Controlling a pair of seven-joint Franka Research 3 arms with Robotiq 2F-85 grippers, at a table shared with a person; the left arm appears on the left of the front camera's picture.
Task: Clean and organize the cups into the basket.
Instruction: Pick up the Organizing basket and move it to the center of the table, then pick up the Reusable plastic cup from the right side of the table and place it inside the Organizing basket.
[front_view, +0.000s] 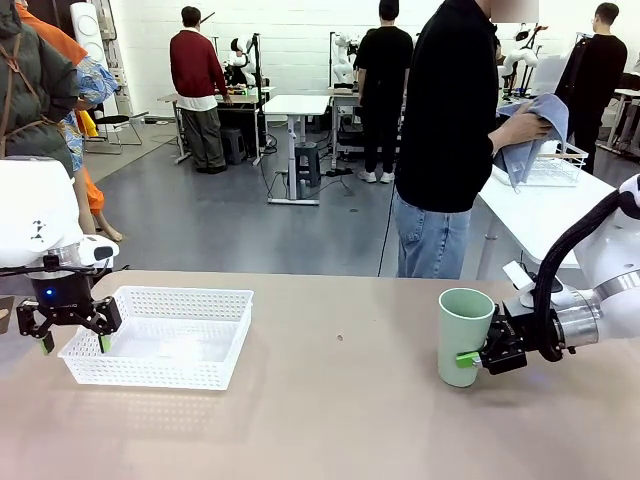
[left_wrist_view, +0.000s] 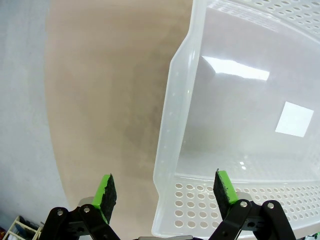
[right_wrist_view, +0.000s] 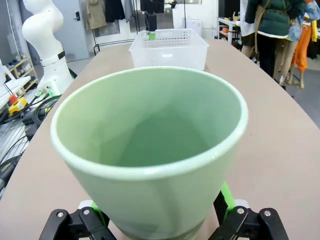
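Observation:
A pale mint green cup (front_view: 465, 335) stands upright on the tan table at the right. My right gripper (front_view: 463, 354) comes in sideways, open, with a finger on either side of the cup's lower part. The right wrist view looks into the cup (right_wrist_view: 150, 140) between the green pads of that gripper (right_wrist_view: 162, 205). The white perforated basket (front_view: 160, 375) sits at the left and holds nothing. My left gripper (front_view: 75, 343) hangs open over the basket's left wall. One finger is outside the rim (left_wrist_view: 170, 125) and one is inside. That gripper (left_wrist_view: 165, 192) holds nothing.
A person stands at the table's far side holding a blue-grey cloth (front_view: 535, 130). A white wire basket (front_view: 555, 165) rests on the white table behind. Bare tabletop (front_view: 340, 400) lies between the basket and the cup. In the right wrist view the basket (right_wrist_view: 170, 47) is far beyond the cup.

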